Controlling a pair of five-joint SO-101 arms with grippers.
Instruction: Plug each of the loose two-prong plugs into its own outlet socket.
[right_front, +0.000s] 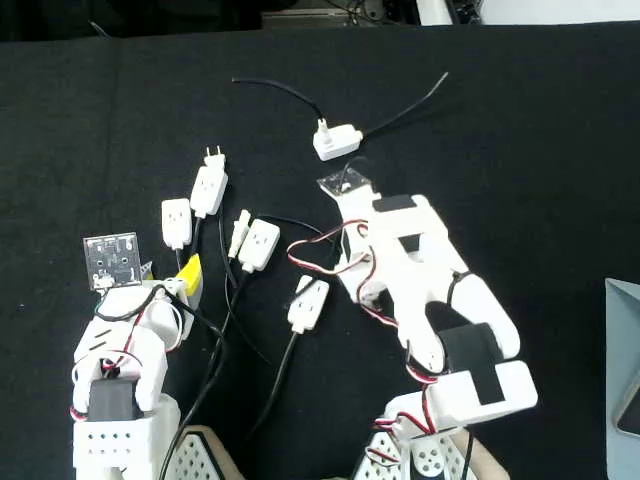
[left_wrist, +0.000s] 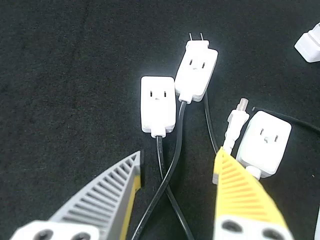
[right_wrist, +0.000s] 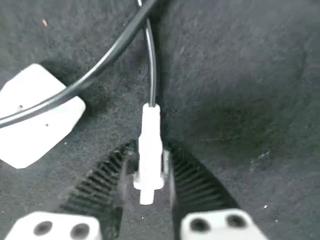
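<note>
In the right wrist view, one plug (right_wrist: 149, 170) is clamped in the right gripper (right_wrist: 150, 147); it could be twisted by drag from its cord (right_wrist: 152, 70). In the left wrist view, three sockets (left_wrist: 158, 102) and two loose plugs (left_wrist: 236, 120) are counted before the open left gripper (left_wrist: 178, 154). In the high view, all are laid out on the worktop (right_front: 520, 120).

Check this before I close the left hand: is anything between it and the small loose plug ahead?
Nothing visible. The left hand is open, and the plug lies bare at its yellow finger tip, an outlet close beside.
</note>
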